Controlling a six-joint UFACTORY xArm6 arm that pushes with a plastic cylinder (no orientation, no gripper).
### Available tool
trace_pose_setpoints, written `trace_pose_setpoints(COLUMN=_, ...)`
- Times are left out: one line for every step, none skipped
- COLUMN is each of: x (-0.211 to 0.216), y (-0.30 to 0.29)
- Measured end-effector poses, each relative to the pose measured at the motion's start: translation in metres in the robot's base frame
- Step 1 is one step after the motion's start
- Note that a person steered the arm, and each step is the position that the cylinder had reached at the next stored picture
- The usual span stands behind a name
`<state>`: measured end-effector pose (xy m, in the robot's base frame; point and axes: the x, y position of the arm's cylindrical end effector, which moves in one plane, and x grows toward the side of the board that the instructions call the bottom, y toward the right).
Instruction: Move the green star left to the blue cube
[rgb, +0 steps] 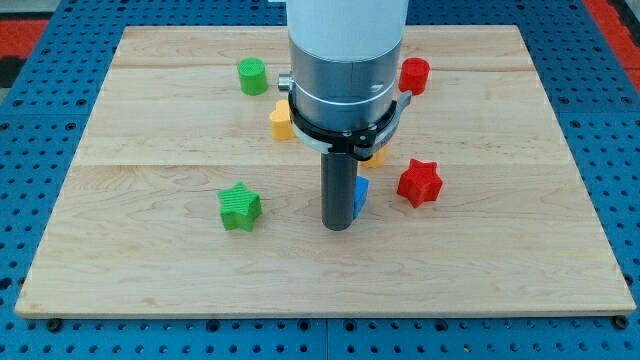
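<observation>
- My tip (338, 226) rests on the worktop (150, 260) at frame centre, touching the blue cube (361, 192); this tool grips nothing.
- Green star (239, 207) sits well left.

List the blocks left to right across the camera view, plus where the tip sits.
green star → green cylinder → yellow block → my tip → blue cube → red cylinder → red star. The tip touches or nearly touches the blue cube's left side. I left out the yellow piece mostly hidden behind the arm.
</observation>
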<state>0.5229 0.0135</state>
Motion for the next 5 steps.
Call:
trace_pose_setpoints(x=0.003, y=-0.004)
trace_pose_setpoints(x=0.025, y=-0.031)
trace_pose_setpoints(x=0.044, y=-0.063)
trace_pose_setpoints(x=0.043, y=-0.119)
trace_pose_setpoints(x=0.029, y=-0.163)
